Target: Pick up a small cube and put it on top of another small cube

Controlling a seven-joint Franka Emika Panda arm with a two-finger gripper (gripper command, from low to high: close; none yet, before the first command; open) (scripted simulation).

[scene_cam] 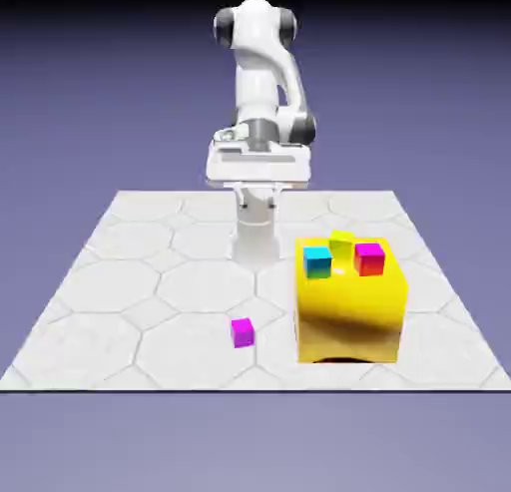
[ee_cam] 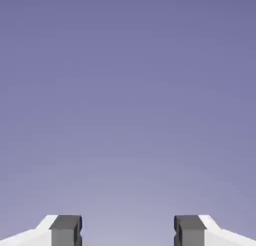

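Small purple cube (scene_cam: 243,333) lies alone on the pale tabletop (scene_cam: 90,330), near the table's front edge and just beside the big yellow block (scene_cam: 349,320), on its exterior-view left. A visible gap separates the two.

Risks, as judged. First, clearance: a descent that drifts toward the exterior view's right could strike the block's tall side with a finger or the hand. Second, alignment: the hand view shows only backdrop, so the hand does not appear to be aimed at the cube; a hurried approach at that angle could knock it or shove it toward the nearby edge. Third, placement: the blue cube (scene_cam: 317,263), the yellow-green cube (scene_cam: 341,244) and the red-sided cube (scene_cam: 369,260) sit close together on the block. Which is the intended base cannot be determined; an off-centre release, or a finger brushing a neighbour, could topple the stack or push a cube off.

Gripper (ee_cam: 128,232): open, fingers well parted, nothing between them. In the exterior view it is raised near the robot's base, well apart from the purple cube, which lies lower, nearer the camera and slightly toward the exterior view's left. No contact with any cube is observed.
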